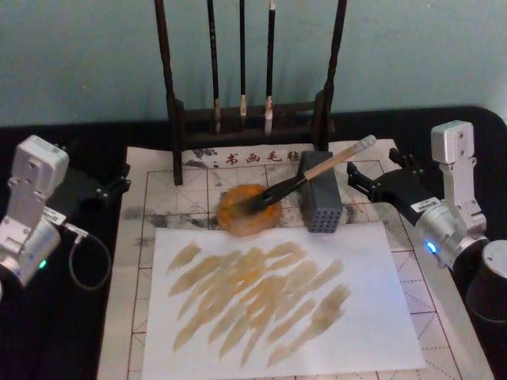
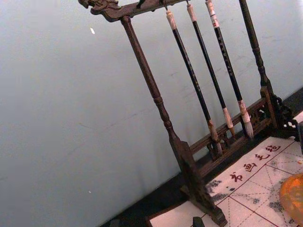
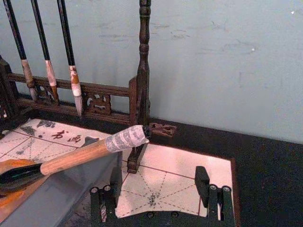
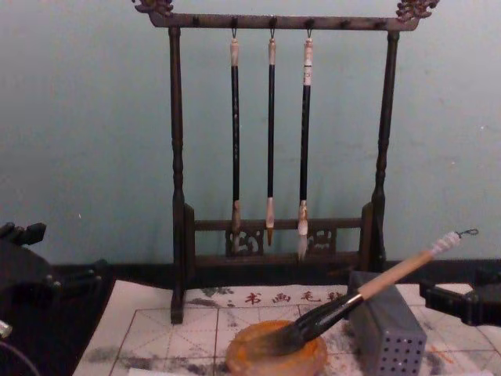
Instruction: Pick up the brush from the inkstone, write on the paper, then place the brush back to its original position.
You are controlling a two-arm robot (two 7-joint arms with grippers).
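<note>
The brush lies at a slant with its dark bristles in the round orange inkstone and its tan handle propped on a grey perforated block. Its white taped end points toward my right gripper, which is open and empty just right of the block, its fingers spread wide in the right wrist view. My left gripper hangs open at the paper's far left edge, away from the brush. The red-grid paper covers the table, with a white sheet streaked with tan strokes on top.
A dark wooden rack with three thin hanging brushes stands at the paper's far edge, right behind the inkstone. A black cable loop lies by the left arm. A teal wall closes off the back.
</note>
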